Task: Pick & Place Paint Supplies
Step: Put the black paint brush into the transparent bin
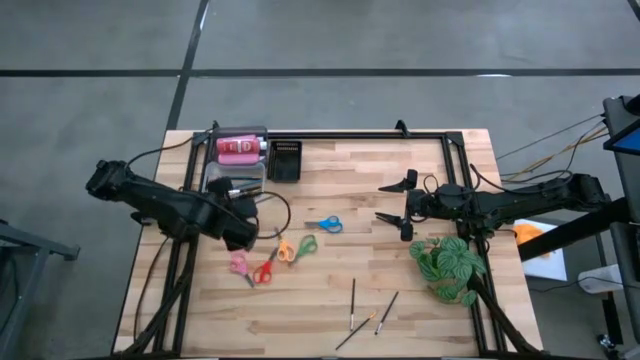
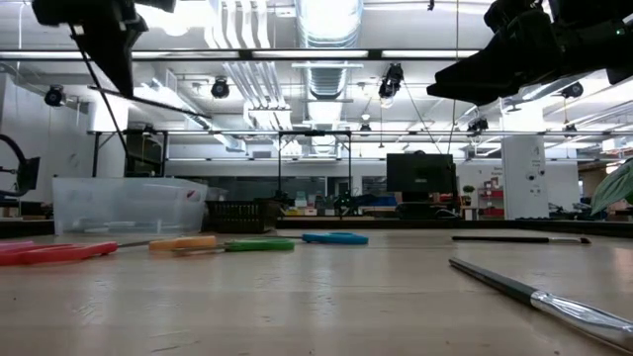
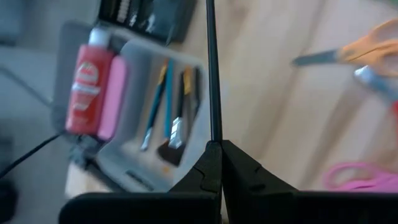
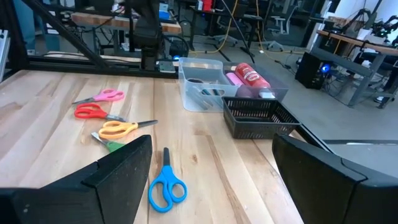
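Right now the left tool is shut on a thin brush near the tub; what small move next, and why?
Probably carry it a little further over the clear tub and open. The left tool pinches a thin dark brush; brushes already lie in the tub under it. The right tool waits open by the plant.

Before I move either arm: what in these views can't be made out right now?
- Clear tub contents: low view shows only its frosted wall; right wrist view is too far for the brushes inside.
- Black tray contents: too small from above, hidden by mesh in right wrist view.
- Thin brush in the shut left gripper: tip cut off by the left wrist picture's edge.
- Left gripper in high view: the arm covers its fingers.
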Controlling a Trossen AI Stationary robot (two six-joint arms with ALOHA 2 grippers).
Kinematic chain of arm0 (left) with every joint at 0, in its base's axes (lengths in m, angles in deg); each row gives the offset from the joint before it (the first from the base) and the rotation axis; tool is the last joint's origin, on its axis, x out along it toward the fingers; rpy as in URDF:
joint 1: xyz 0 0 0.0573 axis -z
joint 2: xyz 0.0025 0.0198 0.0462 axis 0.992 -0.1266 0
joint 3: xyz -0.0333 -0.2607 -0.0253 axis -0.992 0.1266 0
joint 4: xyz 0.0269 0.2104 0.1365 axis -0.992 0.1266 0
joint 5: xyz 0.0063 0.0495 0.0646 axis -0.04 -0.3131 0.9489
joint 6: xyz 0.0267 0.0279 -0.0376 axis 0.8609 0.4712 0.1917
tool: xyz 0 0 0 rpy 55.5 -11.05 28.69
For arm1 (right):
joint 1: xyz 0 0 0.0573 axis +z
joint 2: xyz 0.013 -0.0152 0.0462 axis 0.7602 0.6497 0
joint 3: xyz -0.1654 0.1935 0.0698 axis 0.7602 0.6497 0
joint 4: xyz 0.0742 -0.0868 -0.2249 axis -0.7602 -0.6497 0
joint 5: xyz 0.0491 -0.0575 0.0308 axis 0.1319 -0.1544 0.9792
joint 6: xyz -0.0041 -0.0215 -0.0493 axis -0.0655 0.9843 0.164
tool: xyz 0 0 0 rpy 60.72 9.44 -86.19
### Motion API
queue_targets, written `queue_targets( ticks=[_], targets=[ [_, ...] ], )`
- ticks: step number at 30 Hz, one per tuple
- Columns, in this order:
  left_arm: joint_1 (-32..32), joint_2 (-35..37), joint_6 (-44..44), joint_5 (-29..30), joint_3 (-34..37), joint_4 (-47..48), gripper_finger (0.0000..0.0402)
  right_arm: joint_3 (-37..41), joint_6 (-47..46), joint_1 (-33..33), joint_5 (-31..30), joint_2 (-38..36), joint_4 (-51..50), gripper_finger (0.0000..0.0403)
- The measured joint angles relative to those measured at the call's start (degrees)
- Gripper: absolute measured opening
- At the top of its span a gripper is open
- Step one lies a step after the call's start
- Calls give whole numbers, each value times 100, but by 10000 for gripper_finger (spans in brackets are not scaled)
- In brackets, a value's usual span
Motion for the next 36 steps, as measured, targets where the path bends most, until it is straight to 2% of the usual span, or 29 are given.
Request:
queue_targets(
  ticks=[5, 12, 22, 31, 36],
  targets=[
    [-641, 1, 453, -104, 286, 178, 3, 0, 0, 0, 0, 0, 2, 331],
    [-1910, 1, 1777, -235, 667, 126, 3, 0, 0, 0, 0, 0, 2, 331],
    [-3683, -1, 3717, -544, 747, -786, 3, 0, 0, 0, -2, 4, 2, 331],
    [-4360, -1, 4860, -1225, 780, -1337, 3, 0, 0, 0, -2, 4, 2, 331],
    [-4443, -1, 5297, -1235, 1274, -1668, 3, 0, -2, 0, -1, 4, 2, 331]
  ],
)
